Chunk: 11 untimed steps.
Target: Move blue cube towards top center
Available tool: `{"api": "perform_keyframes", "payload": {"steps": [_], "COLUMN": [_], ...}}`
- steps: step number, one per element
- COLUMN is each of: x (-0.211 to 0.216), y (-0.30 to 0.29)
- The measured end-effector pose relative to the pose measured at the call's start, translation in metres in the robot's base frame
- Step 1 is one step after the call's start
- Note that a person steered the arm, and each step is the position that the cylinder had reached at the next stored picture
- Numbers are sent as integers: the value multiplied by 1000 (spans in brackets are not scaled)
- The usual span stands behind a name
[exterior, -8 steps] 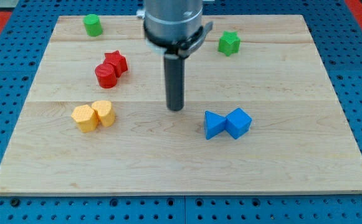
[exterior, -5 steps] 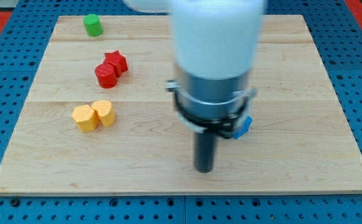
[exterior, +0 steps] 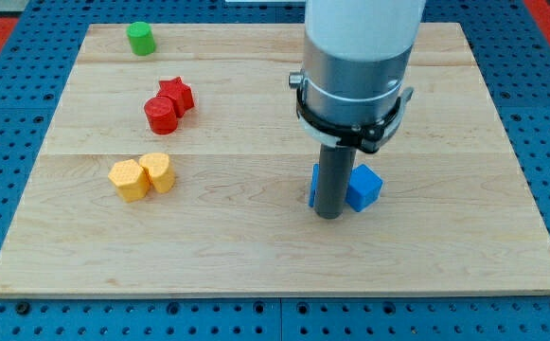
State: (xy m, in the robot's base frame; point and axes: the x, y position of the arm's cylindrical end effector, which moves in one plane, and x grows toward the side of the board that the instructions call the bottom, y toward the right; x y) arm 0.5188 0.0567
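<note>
The blue cube (exterior: pixel 364 187) sits right of the board's centre, toward the view's bottom, with one other blue block (exterior: pixel 316 182) of unclear shape just to its left, mostly hidden by the rod. My tip (exterior: pixel 328 214) stands on the wooden board (exterior: pixel 256 256) directly in front of the seam between the two blue blocks, the rod upright under the wide grey and white arm body; whether it touches them I cannot tell, and it holds nothing. Further off are two red blocks touching, a star (exterior: pixel 177 95) and a cylinder (exterior: pixel 160 115), two yellow blocks (exterior: pixel 141 176) side by side at the view's left, and one green cylinder (exterior: pixel 141 38) at the top left.
</note>
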Motion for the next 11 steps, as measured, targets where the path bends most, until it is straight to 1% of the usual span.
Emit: {"api": "perform_keyframes", "payload": {"steps": [1,2,3,4,6,9,10,11], "x": [-22,-54,-92,-129,-116,-114,-130,-149], "y": [4,6,6,-8,-20,-76,-61,-63]}}
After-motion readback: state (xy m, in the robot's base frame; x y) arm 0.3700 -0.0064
